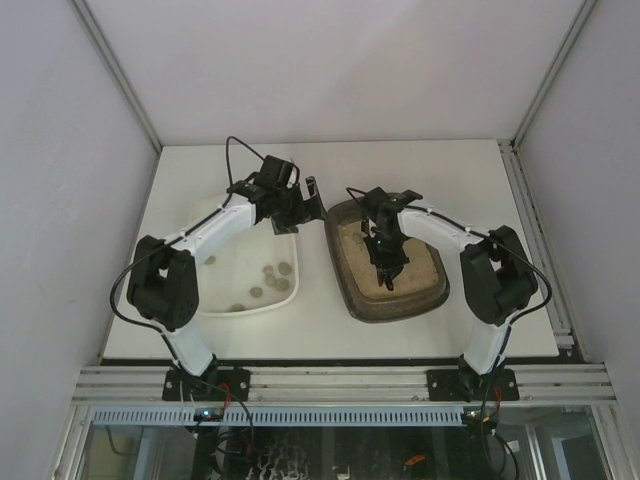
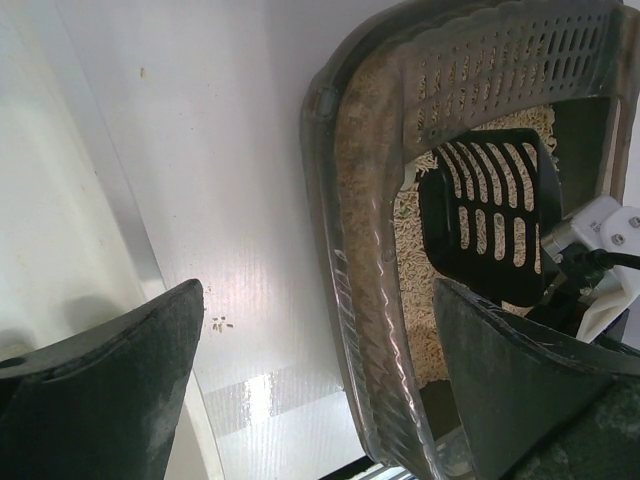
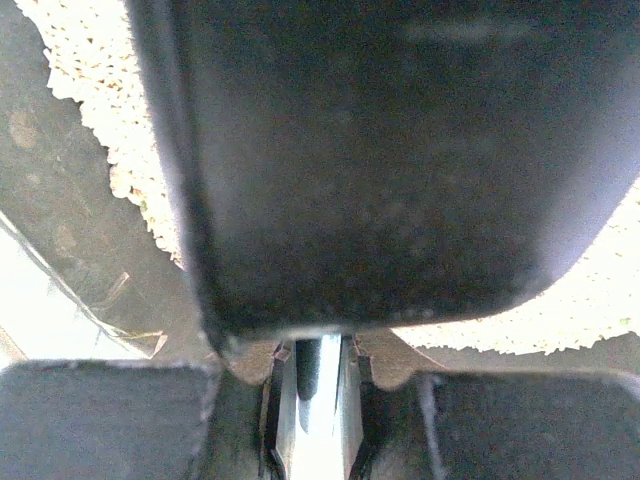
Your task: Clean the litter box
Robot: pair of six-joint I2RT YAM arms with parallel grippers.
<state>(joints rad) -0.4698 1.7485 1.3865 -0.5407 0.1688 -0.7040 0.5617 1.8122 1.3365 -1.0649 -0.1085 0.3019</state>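
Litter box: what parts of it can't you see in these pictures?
Top view: the right arm covers the middle of the litter box; any clumps are too small to see.
Right wrist view: the blurry black scoop hides most of the litter.
Left wrist view: its lower end runs off the edge.

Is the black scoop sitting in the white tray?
No, the black scoop is over the sandy litter inside the dark litter box.
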